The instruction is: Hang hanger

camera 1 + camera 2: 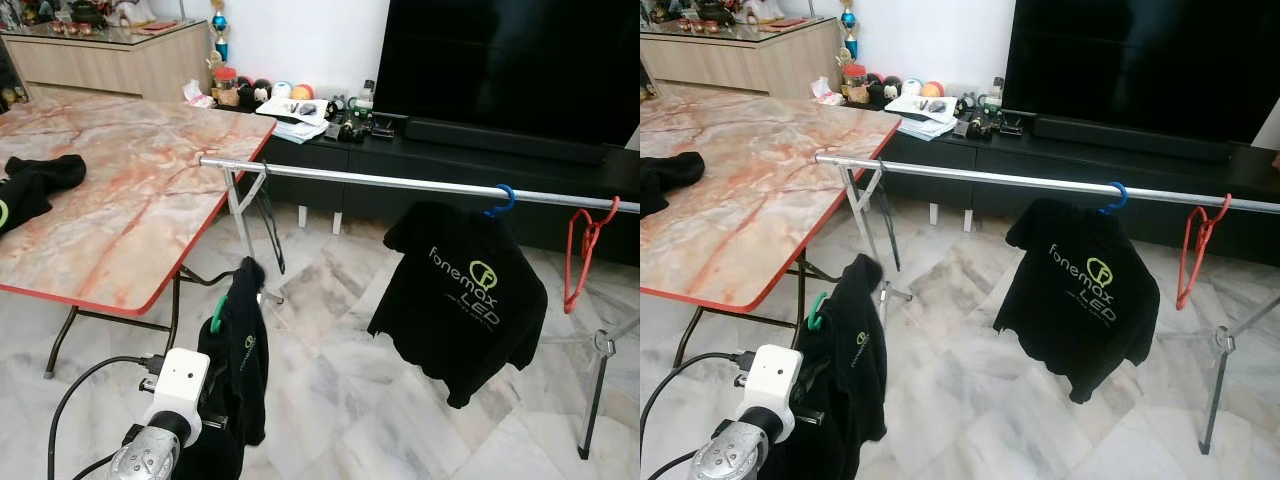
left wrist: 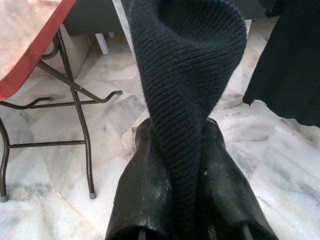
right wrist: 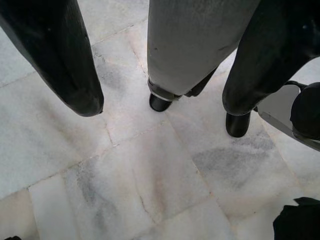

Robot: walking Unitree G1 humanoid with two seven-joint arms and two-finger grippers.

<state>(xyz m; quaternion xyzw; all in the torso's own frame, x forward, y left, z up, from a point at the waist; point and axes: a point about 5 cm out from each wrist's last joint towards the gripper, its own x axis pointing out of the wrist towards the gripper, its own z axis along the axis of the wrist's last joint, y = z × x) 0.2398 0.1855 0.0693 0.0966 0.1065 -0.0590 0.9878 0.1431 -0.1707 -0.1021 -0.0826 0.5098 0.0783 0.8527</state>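
the left gripper (image 2: 192, 165) pinches a soft, knitted black shirt (image 1: 240, 350) on a green hanger (image 1: 217, 312), low by the robot's left side. the rail (image 1: 400, 183), a long shiny metal bar, runs side to side above and ahead, so the hanger likely has to go up and forward. the right gripper (image 3: 160, 100) hangs over smooth marble floor (image 3: 150, 175), fingers spread, holding nothing.

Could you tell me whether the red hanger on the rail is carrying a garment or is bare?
Bare. The red hanger hooks over the metal rail with nothing on it, unlike the blue hanger beside it, which carries a black T-shirt.
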